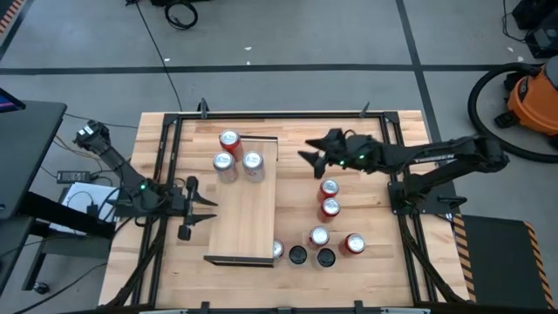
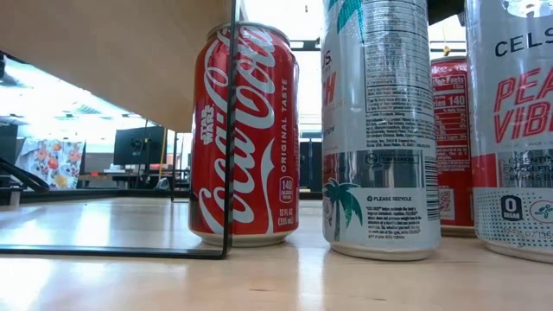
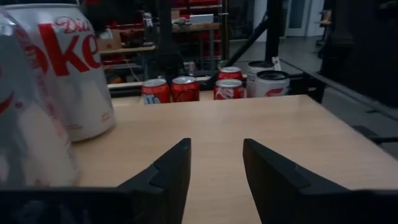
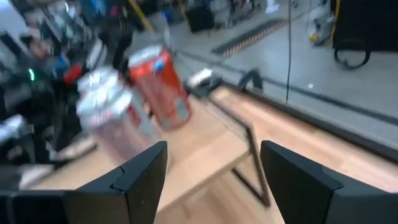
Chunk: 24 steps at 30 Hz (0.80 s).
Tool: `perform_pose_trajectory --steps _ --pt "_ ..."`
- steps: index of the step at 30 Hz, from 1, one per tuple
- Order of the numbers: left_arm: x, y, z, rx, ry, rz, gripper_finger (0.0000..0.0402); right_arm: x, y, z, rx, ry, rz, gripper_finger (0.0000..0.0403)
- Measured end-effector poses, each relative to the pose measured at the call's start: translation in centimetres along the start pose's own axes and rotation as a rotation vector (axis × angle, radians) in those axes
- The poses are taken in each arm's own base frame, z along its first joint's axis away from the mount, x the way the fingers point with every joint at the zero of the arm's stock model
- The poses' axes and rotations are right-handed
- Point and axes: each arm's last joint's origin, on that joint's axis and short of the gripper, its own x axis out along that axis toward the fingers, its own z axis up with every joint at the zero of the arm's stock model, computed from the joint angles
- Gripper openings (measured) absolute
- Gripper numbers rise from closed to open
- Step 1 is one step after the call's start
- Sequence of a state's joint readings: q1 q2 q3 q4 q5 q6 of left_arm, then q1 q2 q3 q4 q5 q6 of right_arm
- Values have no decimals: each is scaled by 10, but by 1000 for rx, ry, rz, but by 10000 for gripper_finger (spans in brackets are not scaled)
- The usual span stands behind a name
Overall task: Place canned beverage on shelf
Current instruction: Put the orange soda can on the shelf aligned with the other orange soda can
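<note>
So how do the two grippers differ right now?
The left gripper sits at the shelf's left edge, pointing across the board; the right gripper hovers past the shelf's right edge, near its far end. The left's fingers stand closer together than the right's. Both are open and hold nothing.

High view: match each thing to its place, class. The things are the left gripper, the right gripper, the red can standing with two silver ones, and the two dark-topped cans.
Things:
A. left gripper
B. right gripper
C. red can
D. dark-topped cans

Places:
1. on the shelf, at the end towards the picture's top
2. at the shelf's left edge
3. on the table, by the shelf's lower right corner
4. over the table, right of the shelf

Pairs: A-2, B-4, C-1, D-3
</note>
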<state>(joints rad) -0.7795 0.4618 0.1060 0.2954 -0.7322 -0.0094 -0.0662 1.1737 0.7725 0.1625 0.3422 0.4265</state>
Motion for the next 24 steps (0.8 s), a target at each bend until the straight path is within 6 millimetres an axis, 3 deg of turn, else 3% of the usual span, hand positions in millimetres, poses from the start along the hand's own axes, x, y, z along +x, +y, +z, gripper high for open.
perform_pose_trajectory --steps 8,15,19,24 --pt "-1 0 -1 33 7 52 139 20 26 -16 -112 202 -63 268" --pt "-1 1 -1 34 8 67 139 14 32 -29 -147 378 -115 268" --pt "0 2 -1 31 7 86 139 6 30 -23 -127 473 -186 268" --pt "3 8 3 1 -20 136 139 0 34 -8 -224 548 -182 268"
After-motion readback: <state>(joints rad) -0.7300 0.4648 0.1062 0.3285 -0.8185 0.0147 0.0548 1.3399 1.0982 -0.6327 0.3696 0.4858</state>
